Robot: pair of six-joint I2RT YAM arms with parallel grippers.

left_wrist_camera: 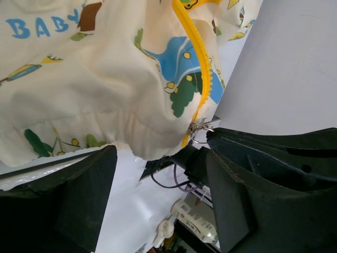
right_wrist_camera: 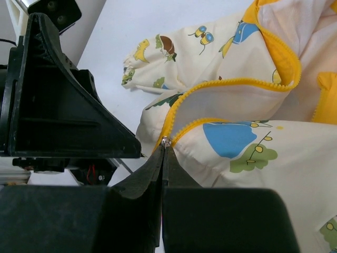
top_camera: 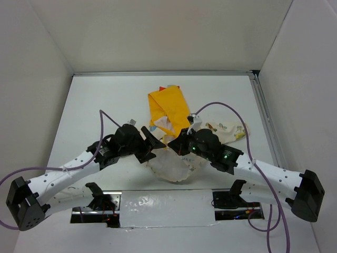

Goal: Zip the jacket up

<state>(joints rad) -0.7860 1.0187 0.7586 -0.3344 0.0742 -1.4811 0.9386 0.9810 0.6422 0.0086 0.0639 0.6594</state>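
Note:
The jacket lies in the middle of the table, cream with cartoon prints, its yellow-orange hood at the far end and one sleeve spread to the right. Its front is open along the yellow zipper above the hem. My right gripper is shut on the small metal zipper pull at the bottom hem. My left gripper is open just beside it, with the hem corner at its fingertips. The metal pull shows next to its right finger.
White walls enclose the table on three sides. A metal rail runs along the right edge. A shiny taped strip and the two arm mounts sit at the near edge. The left gripper's finger fills the upper left of the right wrist view.

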